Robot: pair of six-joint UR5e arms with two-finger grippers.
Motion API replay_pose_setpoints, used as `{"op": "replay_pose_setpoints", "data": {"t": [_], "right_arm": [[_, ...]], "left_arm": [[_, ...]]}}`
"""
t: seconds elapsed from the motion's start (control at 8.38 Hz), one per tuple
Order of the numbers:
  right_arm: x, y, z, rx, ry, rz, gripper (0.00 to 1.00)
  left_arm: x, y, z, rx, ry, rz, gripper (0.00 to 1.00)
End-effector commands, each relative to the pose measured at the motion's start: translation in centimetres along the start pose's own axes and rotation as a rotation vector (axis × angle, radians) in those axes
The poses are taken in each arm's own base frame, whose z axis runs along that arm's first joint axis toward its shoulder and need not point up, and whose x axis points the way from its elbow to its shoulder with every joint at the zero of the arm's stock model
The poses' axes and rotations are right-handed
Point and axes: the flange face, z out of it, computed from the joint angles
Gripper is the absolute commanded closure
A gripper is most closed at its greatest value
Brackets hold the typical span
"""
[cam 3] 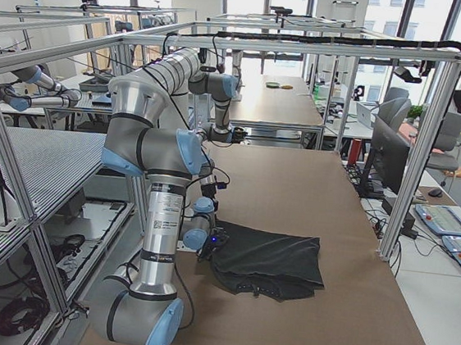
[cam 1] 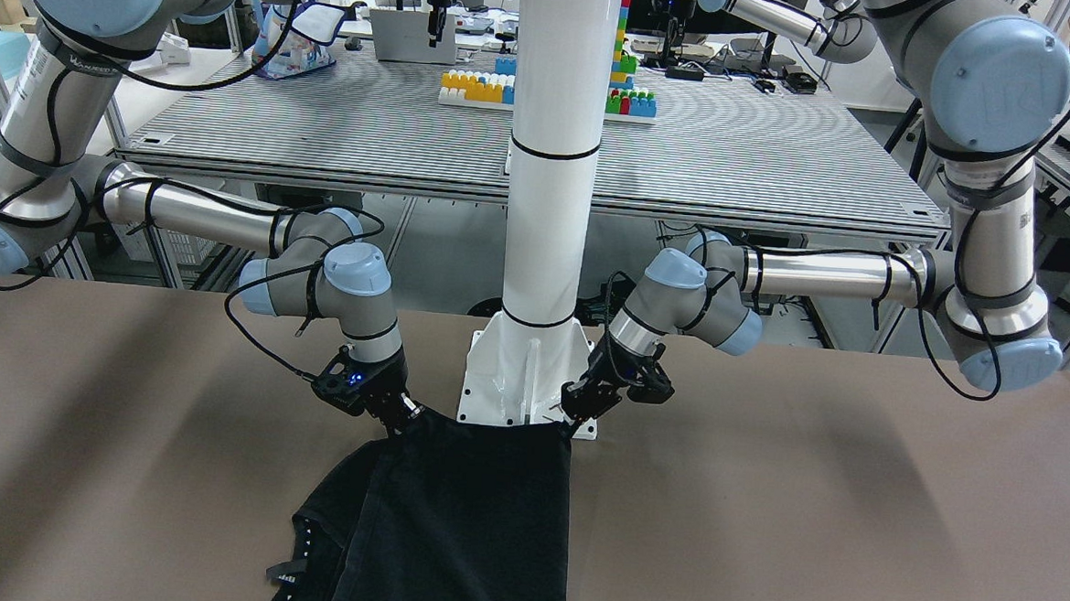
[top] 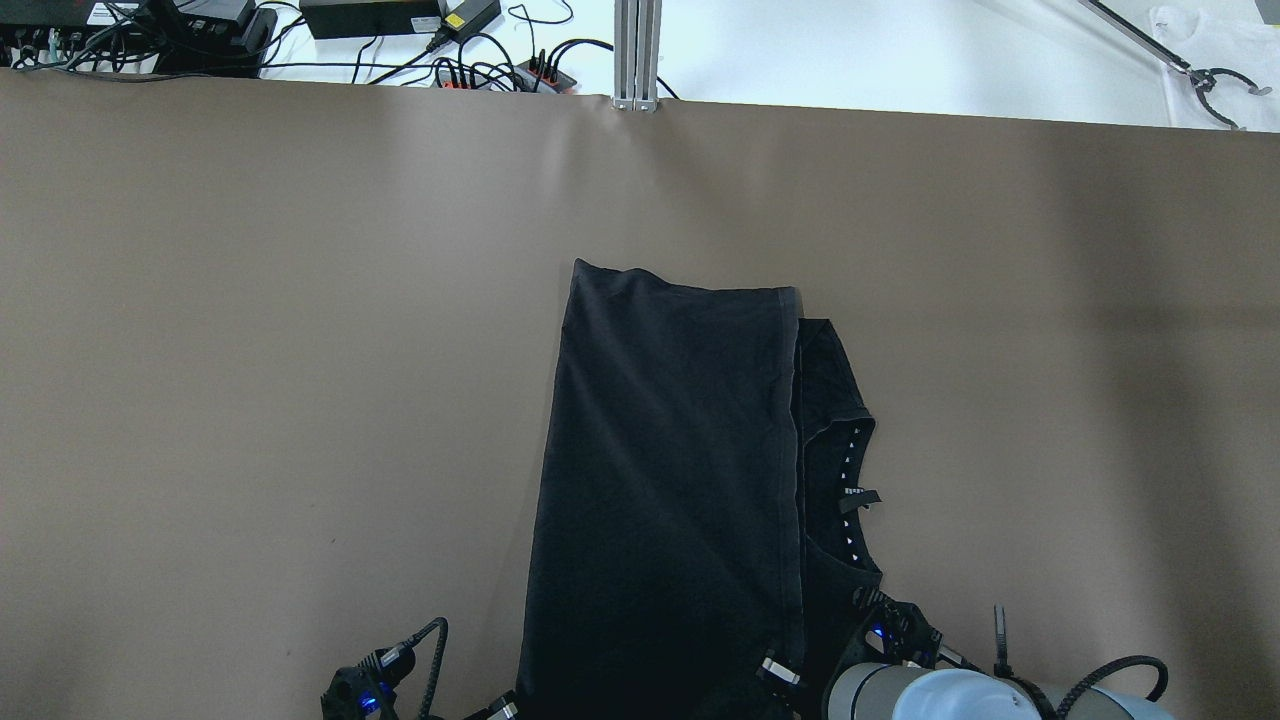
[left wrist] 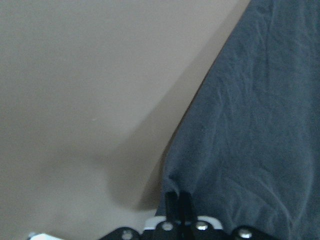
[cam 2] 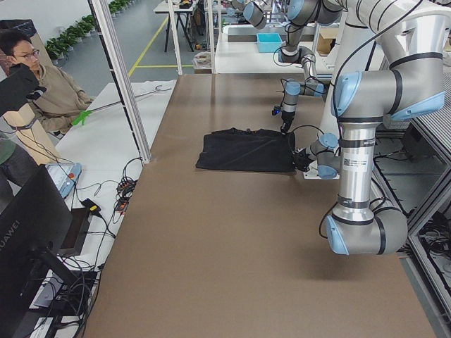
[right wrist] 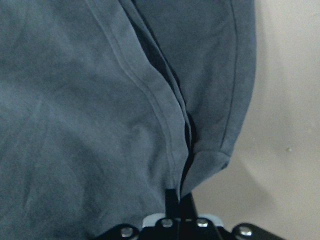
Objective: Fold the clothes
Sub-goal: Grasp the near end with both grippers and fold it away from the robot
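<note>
The clothes (top: 670,470) are one black garment lying on the brown table, folded lengthwise into a long panel, with a neckline part (top: 835,460) sticking out on its right. In the front-facing view the garment (cam 1: 478,517) reaches up to the white pillar's base plate (cam 1: 513,373). My left gripper (cam 1: 573,420) is shut on the garment's near corner; the left wrist view shows its fingertips (left wrist: 178,200) pinching the cloth edge (left wrist: 250,125). My right gripper (cam 1: 398,419) is shut on the other near corner, its fingertips (right wrist: 176,197) clamped on a hemmed fold (right wrist: 75,100).
The white pillar (cam 1: 552,155) rises between the two arms. An aluminium post (top: 637,50) and cables (top: 480,60) stand at the table's far edge. A person (cam 2: 42,84) sits beyond that edge, near a monitor (cam 2: 35,225). Bare brown tabletop (top: 250,350) lies on both sides of the garment.
</note>
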Motion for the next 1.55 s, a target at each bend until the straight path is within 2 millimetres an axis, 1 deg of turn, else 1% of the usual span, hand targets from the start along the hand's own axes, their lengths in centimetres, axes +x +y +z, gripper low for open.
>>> {"op": "replay_pose_setpoints", "data": {"t": [0.0,0.12,0.24,0.36,0.48,0.6,0.72,0.84,0.95,1.07,1.19,1.31,1.43], "right_arm": [[-2.7,-2.9,-6.9,0.012,-0.106,0.047,1.00],[-3.5,-6.1,-8.9,0.021,-0.124,0.088,1.00],[-5.3,-9.6,-10.8,0.003,-0.139,0.127,1.00],[-7.4,-12.9,-11.8,0.009,-0.148,0.152,1.00],[-9.3,-15.7,-10.8,0.047,-0.144,0.130,1.00],[-11.1,-19.7,-9.5,0.109,-0.128,0.091,1.00],[-12.4,-21.5,-8.1,0.130,-0.108,0.061,1.00],[-13.2,-22.6,-7.5,0.142,-0.096,0.052,1.00],[-13.9,-24.0,-6.2,0.156,-0.072,0.009,1.00],[-15.6,-26.3,-4.2,0.171,-0.051,-0.012,1.00],[-17.6,-29.2,-2.1,0.190,-0.064,-0.003,1.00],[-20.2,-33.5,0.8,0.217,-0.065,-0.012,0.74],[-21.5,-36.7,2.3,0.240,-0.067,-0.078,0.05]], "left_arm": [[6.2,-1.2,-6.1,-0.008,0.024,-0.023,1.00],[9.3,-3.5,-6.1,0.012,0.036,-0.045,1.00],[11.8,-7.4,-5.7,0.028,0.029,-0.071,1.00],[15.2,-11.6,-5.4,0.049,0.040,-0.102,1.00],[16.8,-15.2,-4.7,0.058,0.020,-0.124,1.00],[18.4,-18.6,-3.6,0.106,0.015,-0.127,1.00],[20.4,-21.8,-1.1,0.170,0.004,-0.136,1.00],[23.1,-24.3,2.4,0.217,-0.021,-0.148,1.00],[26.3,-26.9,5.4,0.244,-0.049,-0.157,1.00],[28.3,-30.4,8.9,0.253,-0.045,-0.160,1.00],[27.6,-33.9,12.7,0.271,-0.045,-0.125,1.00],[26.7,-38.2,14.8,0.297,-0.037,-0.064,0.37],[26.9,-40.3,15.1,0.317,-0.043,-0.003,0.00]]}}
